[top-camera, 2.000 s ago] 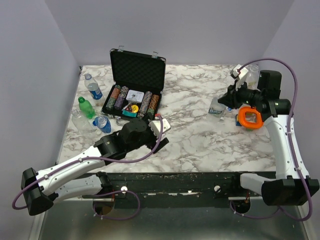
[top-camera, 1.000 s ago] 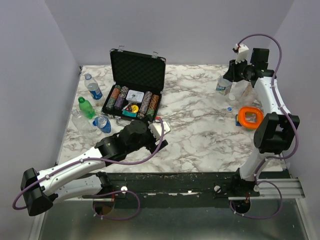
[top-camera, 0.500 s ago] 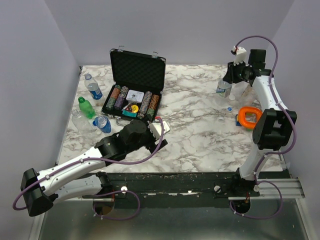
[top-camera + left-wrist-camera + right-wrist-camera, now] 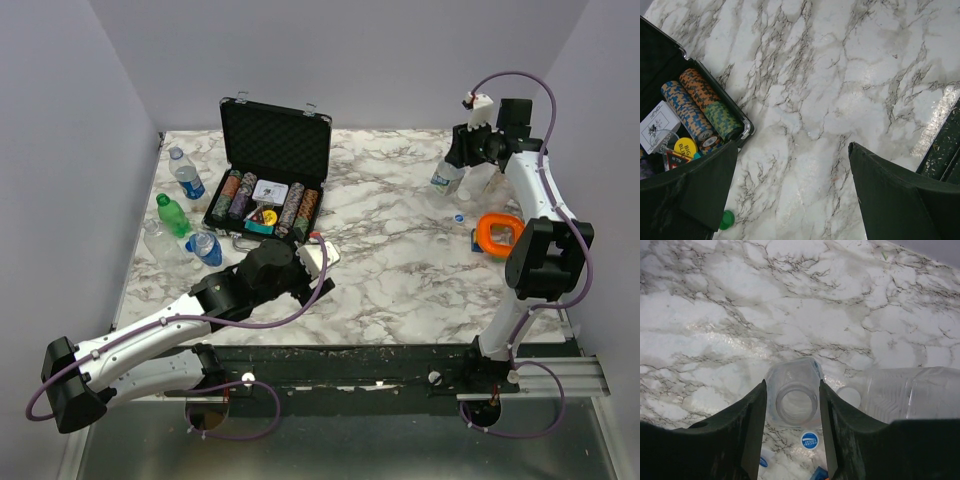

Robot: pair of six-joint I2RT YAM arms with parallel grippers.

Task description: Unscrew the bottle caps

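Note:
My right gripper (image 4: pixel 458 165) (image 4: pixel 792 385) is at the far right back of the table, opening around a clear bottle (image 4: pixel 444 179) that stands upright. In the right wrist view its mouth (image 4: pixel 796 404) is open, with no cap on it. A blue-and-white cap (image 4: pixel 810 440) and a white cap (image 4: pixel 849 396) lie on the marble beside it. A second clear bottle (image 4: pixel 912 390) lies at the right. My left gripper (image 4: pixel 316 266) (image 4: pixel 792 147) is open and empty, high over the marble. A green cap (image 4: pixel 726 219) lies by its left finger. Several more bottles, one green (image 4: pixel 172 215), stand at the left.
An open black chip case (image 4: pixel 270 170) with striped chips (image 4: pixel 702 107) sits at the back left. An orange ring (image 4: pixel 499 234) lies near the right edge. Loose caps (image 4: pixel 458 217) lie near it. The walls are close behind my right arm.
My right arm swung from mid-right to the far back right corner, carrying the bottle with it; over the last half second it barely moved. My left arm has not moved.

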